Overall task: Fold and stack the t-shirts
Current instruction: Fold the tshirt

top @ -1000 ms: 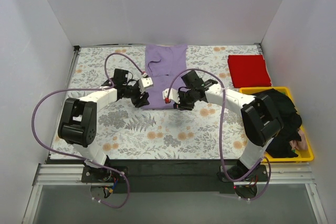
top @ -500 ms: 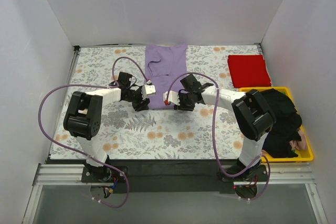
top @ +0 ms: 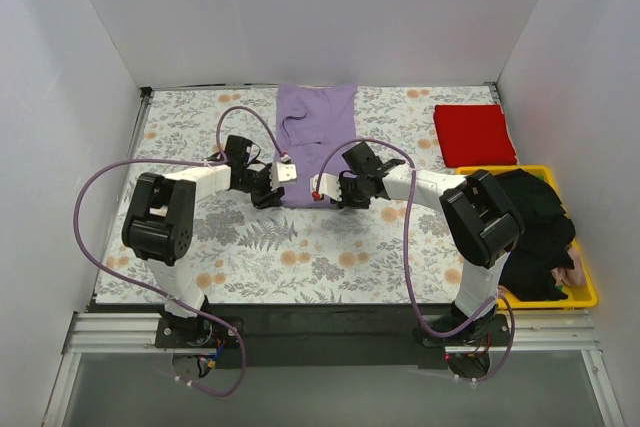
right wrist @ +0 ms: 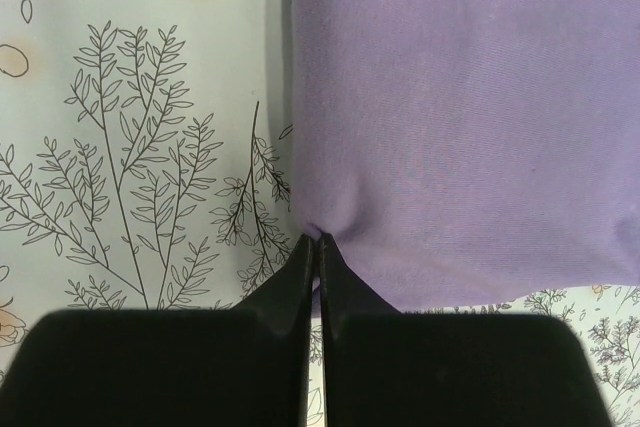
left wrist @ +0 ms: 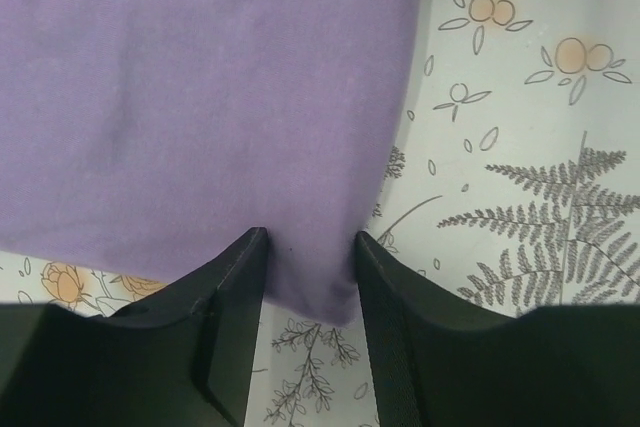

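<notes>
Lavender t-shirt [top: 316, 132] lies flat on the floral cloth [top: 300, 247] covering the desk [top: 330, 315], at the far middle, its near hem between my two arms.

My left end effector [top: 268, 191] sits at the hem's left corner. In the left wrist view the fingers [left wrist: 235, 292] stand partly apart, with the corner of the lavender t-shirt [left wrist: 200, 97] hanging between them; they are not closed on it.

My right end effector [top: 338, 195] sits at the hem's right corner. In the right wrist view its fingers [right wrist: 298, 282] are pressed together, and the lavender t-shirt [right wrist: 470, 127] puckers at the tips, pinched there.

Red t-shirt [top: 475, 134] lies folded at the far right, well apart from the lavender one, just beyond the yellow tray [top: 590, 292] holding dark garments [top: 535, 217].
</notes>
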Controlling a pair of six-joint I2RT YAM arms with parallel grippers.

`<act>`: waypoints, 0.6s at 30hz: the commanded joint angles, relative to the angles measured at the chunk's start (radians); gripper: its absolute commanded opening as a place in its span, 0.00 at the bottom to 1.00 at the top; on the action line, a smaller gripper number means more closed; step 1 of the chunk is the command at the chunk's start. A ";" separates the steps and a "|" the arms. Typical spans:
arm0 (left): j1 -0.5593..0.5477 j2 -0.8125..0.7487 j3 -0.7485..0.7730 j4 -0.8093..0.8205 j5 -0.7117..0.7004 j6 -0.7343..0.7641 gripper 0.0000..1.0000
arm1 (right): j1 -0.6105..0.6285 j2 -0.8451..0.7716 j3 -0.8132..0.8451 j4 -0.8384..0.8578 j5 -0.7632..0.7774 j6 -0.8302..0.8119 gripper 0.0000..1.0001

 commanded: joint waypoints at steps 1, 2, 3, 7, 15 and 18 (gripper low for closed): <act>-0.004 -0.088 -0.018 -0.044 0.016 0.015 0.40 | -0.003 -0.002 -0.015 -0.039 0.010 0.012 0.01; -0.004 -0.105 -0.021 -0.044 0.023 0.012 0.41 | -0.003 -0.002 -0.013 -0.044 0.006 0.012 0.01; -0.004 -0.119 -0.024 -0.044 0.032 0.010 0.42 | -0.003 -0.006 -0.016 -0.046 0.000 0.014 0.01; -0.004 -0.165 -0.050 -0.044 0.043 0.021 0.42 | -0.003 -0.011 -0.016 -0.049 -0.004 0.014 0.01; -0.005 -0.108 -0.050 -0.055 0.026 0.041 0.31 | -0.004 -0.020 -0.024 -0.052 -0.002 0.012 0.01; -0.005 -0.073 -0.052 -0.053 0.009 0.061 0.31 | -0.004 -0.020 -0.026 -0.053 -0.002 0.009 0.01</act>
